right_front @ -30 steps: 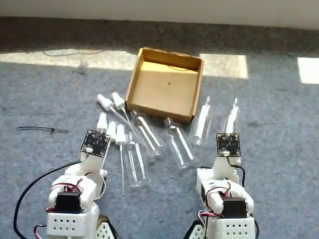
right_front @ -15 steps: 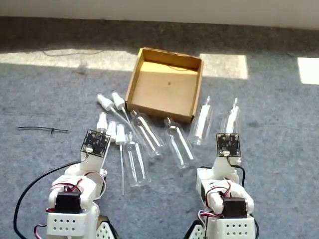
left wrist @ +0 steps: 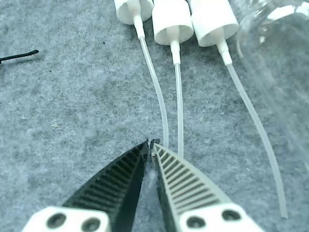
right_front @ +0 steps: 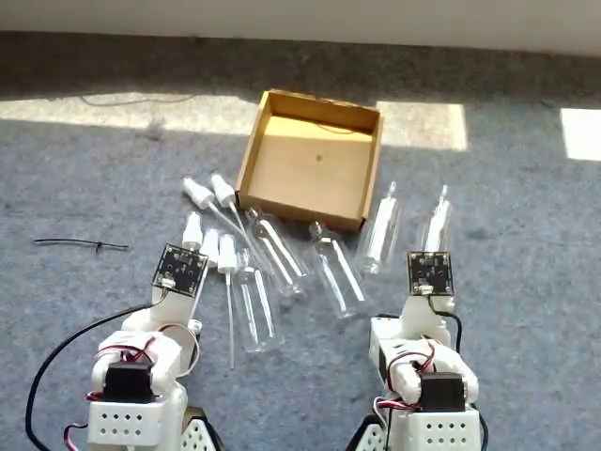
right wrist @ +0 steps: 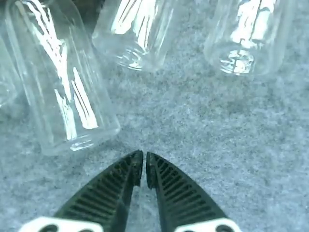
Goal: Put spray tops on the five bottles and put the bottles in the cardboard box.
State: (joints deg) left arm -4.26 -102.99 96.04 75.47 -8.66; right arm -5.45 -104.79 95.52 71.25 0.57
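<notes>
The open cardboard box lies at the back middle of the grey carpet with nothing in it. Several clear bottles lie capless in front of it, among them one by the left arm and one in the middle. White spray tops with long tubes lie left of the bottles. My left gripper is shut on nothing, its tips beside the tubes of three spray tops. My right gripper is also shut on nothing, just short of the bottom end of a lying bottle.
A black cable tie lies on the carpet at the left, and its end shows in the left wrist view. Two more bottles lie beyond the right gripper. Bright sun patches cross the carpet at the back.
</notes>
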